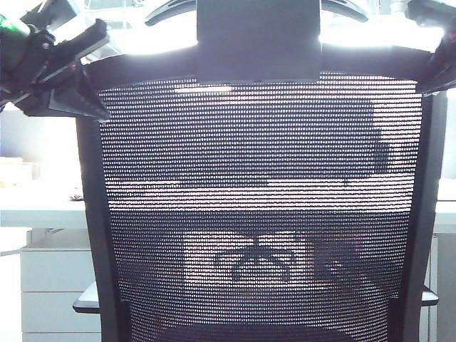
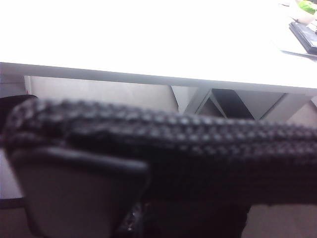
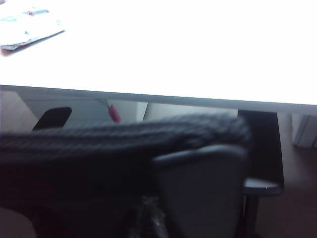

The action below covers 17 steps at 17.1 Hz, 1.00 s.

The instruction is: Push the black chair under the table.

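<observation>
Both grippers at top corners of the black chair (image 1: pixel 260 214), left gripper (image 1: pixel 68 68) and right gripper (image 1: pixel 438 18) against its frame, finger states indiscernible, the table (image 1: pixel 43 206) beyond.

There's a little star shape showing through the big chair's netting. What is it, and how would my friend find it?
Start at the black chair whose mesh back fills the exterior view, with the left gripper and right gripper at its top corners. Look through the lower mesh, below the table edge: the star is another chair's base. It is faint, small and spoked, unlike the big chair's solid frame.
</observation>
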Available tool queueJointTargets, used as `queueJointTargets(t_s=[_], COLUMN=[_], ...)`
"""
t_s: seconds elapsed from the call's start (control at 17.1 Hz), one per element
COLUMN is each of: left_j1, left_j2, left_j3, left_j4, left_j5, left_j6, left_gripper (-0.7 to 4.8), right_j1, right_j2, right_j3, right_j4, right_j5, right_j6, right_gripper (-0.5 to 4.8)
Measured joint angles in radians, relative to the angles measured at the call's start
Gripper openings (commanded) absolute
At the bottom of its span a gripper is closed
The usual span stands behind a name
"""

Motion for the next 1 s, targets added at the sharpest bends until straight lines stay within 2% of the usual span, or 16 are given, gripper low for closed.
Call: queueJointTargets(t_s=[0.29, 1.0], left_j1=[0.014, 0.013], left_j2=[0.0, 0.012], left_j3=[0.0, 0.0], left_j4=[0.049, 0.105], left_j5=[-0.008, -0.004], left_j6=[-0.006, -0.011], left_gripper=[-0.06, -0.06], right_j1=[0.002, 0.002], right_j2=[0.055, 0.087], right_j3=[0.0, 0.0], right_j4=[0.052, 0.113], right_j5=[-0.051, -0.052], right_j6=[0.012, 0.024], right_gripper=[-0.05, -0.05])
